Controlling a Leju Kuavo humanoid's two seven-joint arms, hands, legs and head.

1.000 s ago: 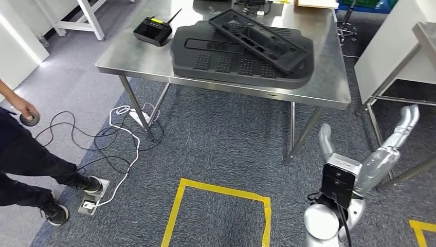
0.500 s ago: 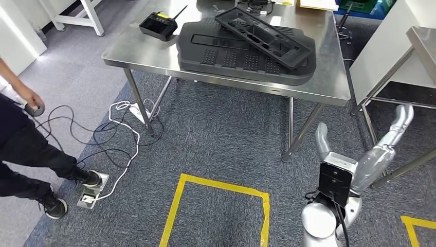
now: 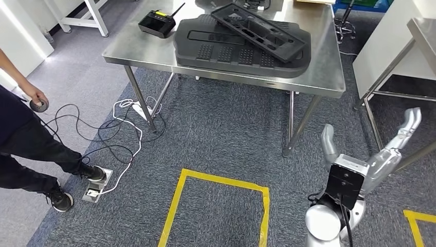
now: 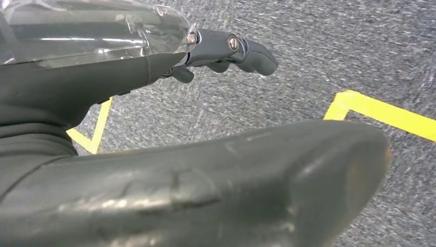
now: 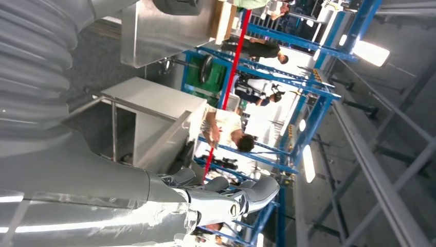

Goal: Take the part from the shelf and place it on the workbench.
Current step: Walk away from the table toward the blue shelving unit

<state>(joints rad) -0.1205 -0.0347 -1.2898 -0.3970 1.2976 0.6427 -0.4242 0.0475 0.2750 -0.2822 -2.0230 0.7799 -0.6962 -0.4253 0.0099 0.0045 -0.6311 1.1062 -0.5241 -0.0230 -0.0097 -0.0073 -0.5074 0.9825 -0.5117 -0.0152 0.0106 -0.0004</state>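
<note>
A large black moulded part (image 3: 231, 55) lies on the steel workbench (image 3: 321, 77), with a thinner black frame panel (image 3: 259, 32) resting askew on top of it. My right hand (image 3: 383, 160) points up at the right, well in front of the bench, with its fingers spread and nothing in it. The right wrist view shows that same right hand (image 5: 169, 198) empty, fingers (image 5: 254, 191) stretched out. In the left wrist view my left hand (image 4: 154, 72) is over grey carpet with its fingers (image 4: 247, 49) extended and holding nothing.
A black remote controller (image 3: 156, 24) sits at the bench's left end. A person (image 3: 23, 144) stands at the left beside loose cables (image 3: 121, 131) and a floor socket (image 3: 95, 188). Yellow tape (image 3: 218, 181) marks a square on the carpet. Another steel table (image 3: 393, 77) stands at the right.
The whole picture has shifted a little, so the camera has moved. My right hand stays spread and empty. The person at the left has shifted stance slightly.
</note>
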